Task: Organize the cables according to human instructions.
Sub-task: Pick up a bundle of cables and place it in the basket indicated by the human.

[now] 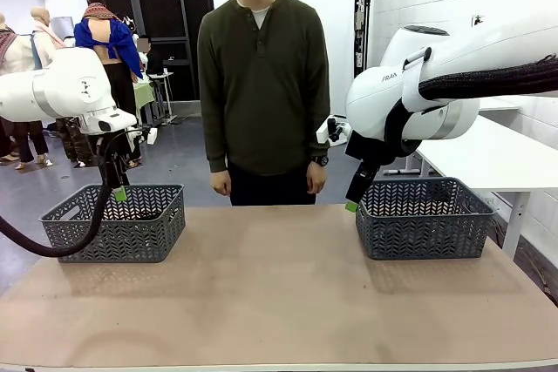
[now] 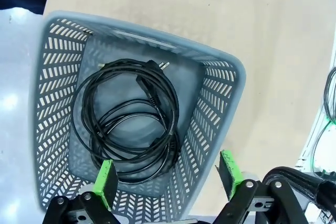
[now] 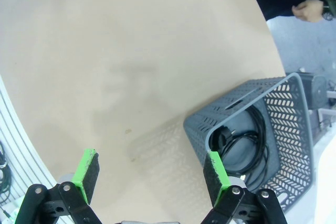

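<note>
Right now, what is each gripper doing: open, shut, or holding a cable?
Left gripper: open, holding nothing, above the coiled cables in the grey basket.
Right gripper: open, holding nothing.

Person (image 1: 263, 84) behind two grey baskets (image 1: 116, 222)

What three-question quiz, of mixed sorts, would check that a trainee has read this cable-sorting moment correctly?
1. True or false: the left gripper is shut on a cable.
2. Where do the coiled cables in the left wrist view lie? A) on the bare table B) inside the grey basket C) in the person's hand
3. Fill in: the right gripper hangs open over the ____, beside the other basket.

Key: 1 false, its jaws stand open above the basket. 2 B. 3 table.
</note>
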You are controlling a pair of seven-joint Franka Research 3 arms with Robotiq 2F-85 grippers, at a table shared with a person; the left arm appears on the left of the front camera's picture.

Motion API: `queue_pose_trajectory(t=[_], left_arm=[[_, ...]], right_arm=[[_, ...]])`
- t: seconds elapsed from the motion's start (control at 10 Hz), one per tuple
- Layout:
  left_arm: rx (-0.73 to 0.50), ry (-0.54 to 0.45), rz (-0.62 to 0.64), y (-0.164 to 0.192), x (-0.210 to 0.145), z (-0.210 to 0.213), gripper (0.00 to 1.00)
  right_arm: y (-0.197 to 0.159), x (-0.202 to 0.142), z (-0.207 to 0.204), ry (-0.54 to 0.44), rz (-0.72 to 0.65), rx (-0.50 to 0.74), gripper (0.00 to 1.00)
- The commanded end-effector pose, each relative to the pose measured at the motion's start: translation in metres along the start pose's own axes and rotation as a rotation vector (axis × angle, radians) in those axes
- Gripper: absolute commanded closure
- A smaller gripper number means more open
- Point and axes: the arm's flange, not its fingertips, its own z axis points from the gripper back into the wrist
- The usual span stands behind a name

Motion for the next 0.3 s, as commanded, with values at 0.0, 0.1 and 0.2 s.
queue_pose_trajectory(t=[0.0,0.1,0.2], left_arm=[[0.019,0.007,-0.017,0.0014,-0.0013,0.0012,0.00],[0.019,0.007,-0.017,0.0014,-0.0013,0.0012,0.00],[0.019,0.007,-0.017,0.0014,-0.0013,0.0012,0.00]], right_arm=[[0.0001,-0.0007,-0.0003,0.012,0.001,-0.005,0.00],[0.0001,-0.0007,-0.0003,0.012,0.001,-0.005,0.00],[0.0001,-0.0007,-0.0003,0.012,0.001,-0.005,0.00]])
